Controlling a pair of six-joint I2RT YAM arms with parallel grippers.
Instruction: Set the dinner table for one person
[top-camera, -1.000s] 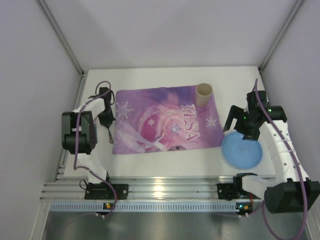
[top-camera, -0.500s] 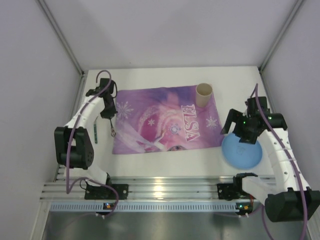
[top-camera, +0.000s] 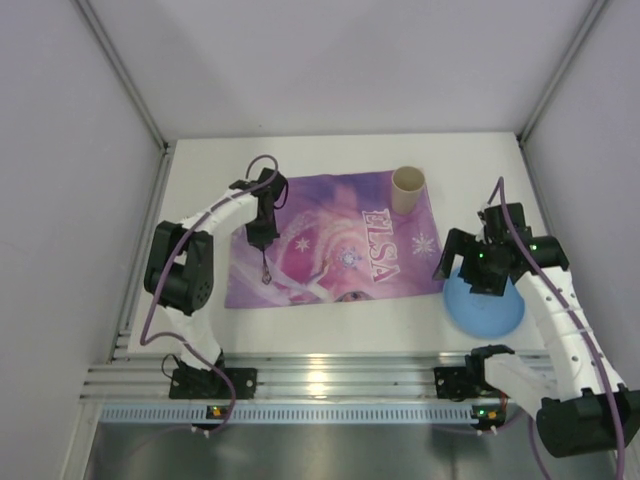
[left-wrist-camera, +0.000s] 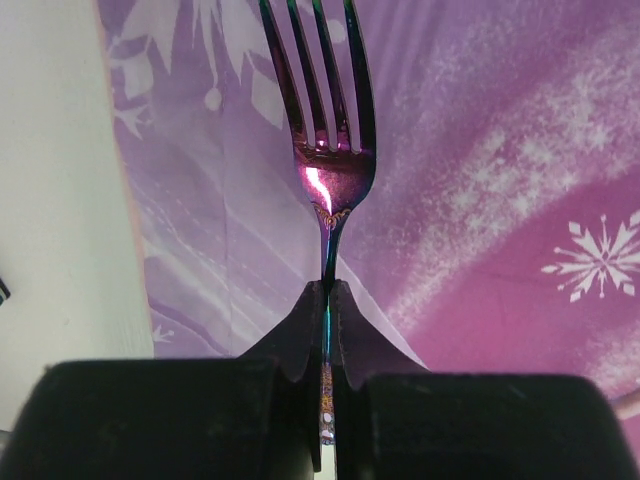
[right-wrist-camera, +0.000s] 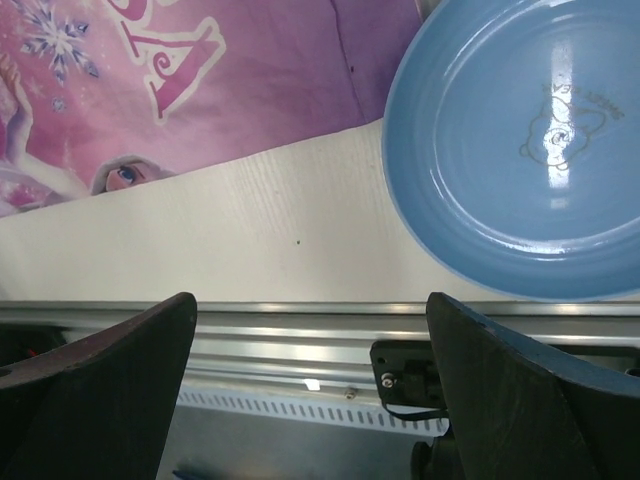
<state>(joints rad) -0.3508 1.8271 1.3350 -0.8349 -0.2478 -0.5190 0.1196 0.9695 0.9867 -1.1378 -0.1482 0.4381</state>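
Note:
My left gripper (top-camera: 263, 237) is shut on the handle of an iridescent fork (top-camera: 265, 268) and holds it over the left part of the purple "ELSA" placemat (top-camera: 335, 250). In the left wrist view the fork (left-wrist-camera: 330, 165) sticks out of the closed gripper (left-wrist-camera: 328, 292) with its tines pointing away, above the placemat (left-wrist-camera: 480, 150). A blue plate (top-camera: 487, 305) lies on the white dinner table (top-camera: 330, 320) just right of the mat. My right gripper (top-camera: 462, 275) hovers open at the plate's left edge; its wrist view shows the plate (right-wrist-camera: 520, 150) and nothing between the fingers (right-wrist-camera: 110, 390).
A tan cup (top-camera: 408, 187) stands upright on the mat's far right corner. An aluminium rail (top-camera: 320, 378) with the arm bases runs along the near edge, also seen as the rail (right-wrist-camera: 290, 335) under the right gripper. Grey walls enclose the table on three sides.
The left arm has swung right, carrying the fork from beside the mat's left edge to over the mat. The right gripper has shifted slightly down and left, still open.

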